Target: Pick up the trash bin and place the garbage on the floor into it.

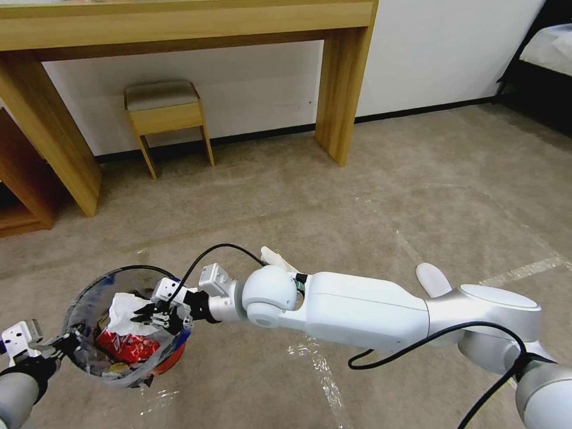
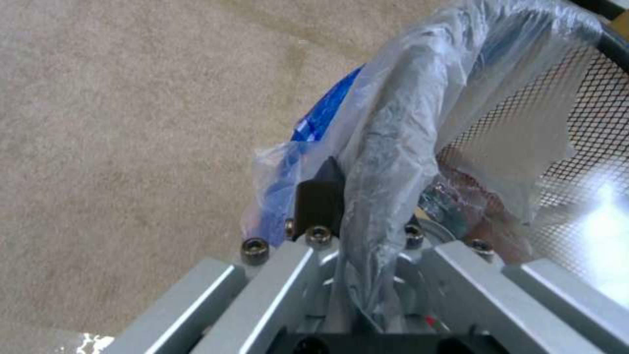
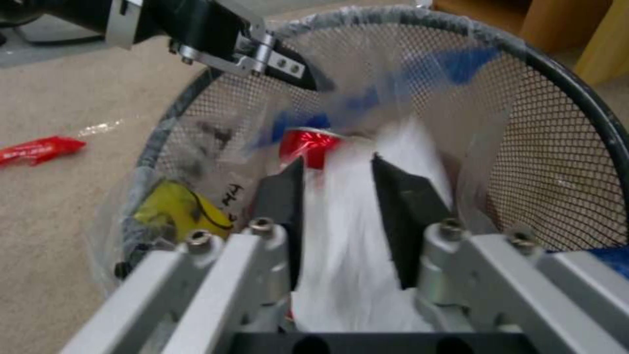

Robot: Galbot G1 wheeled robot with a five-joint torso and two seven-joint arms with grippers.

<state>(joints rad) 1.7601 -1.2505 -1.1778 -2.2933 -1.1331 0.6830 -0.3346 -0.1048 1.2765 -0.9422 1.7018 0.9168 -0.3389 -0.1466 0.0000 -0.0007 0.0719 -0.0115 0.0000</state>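
Note:
The trash bin (image 1: 89, 310) is a dark-rimmed mesh bucket with a clear plastic liner, held above the floor (image 1: 417, 196) at lower left. My left gripper (image 1: 62, 344) is shut on its rim; the bag-wrapped rim (image 2: 386, 147) runs between the fingers. My right gripper (image 1: 156, 314) reaches into the bin's mouth, opening around a crumpled white tissue (image 3: 354, 236) (image 1: 126, 310). Inside lie a red can (image 3: 308, 145), a red wrapper (image 1: 128, 347) and a yellow piece (image 3: 167, 211). Garbage on the carpet: a red wrapper (image 3: 39, 149) and two white slippers (image 1: 277, 257) (image 1: 433, 279) behind my right arm.
A wooden desk (image 1: 339, 83) stands against the back wall with a small stool (image 1: 164, 113) under it. A bed corner (image 1: 548, 47) shows at far right. Clear tape lines (image 1: 322, 363) cross the carpet. Open carpet lies ahead and to the right.

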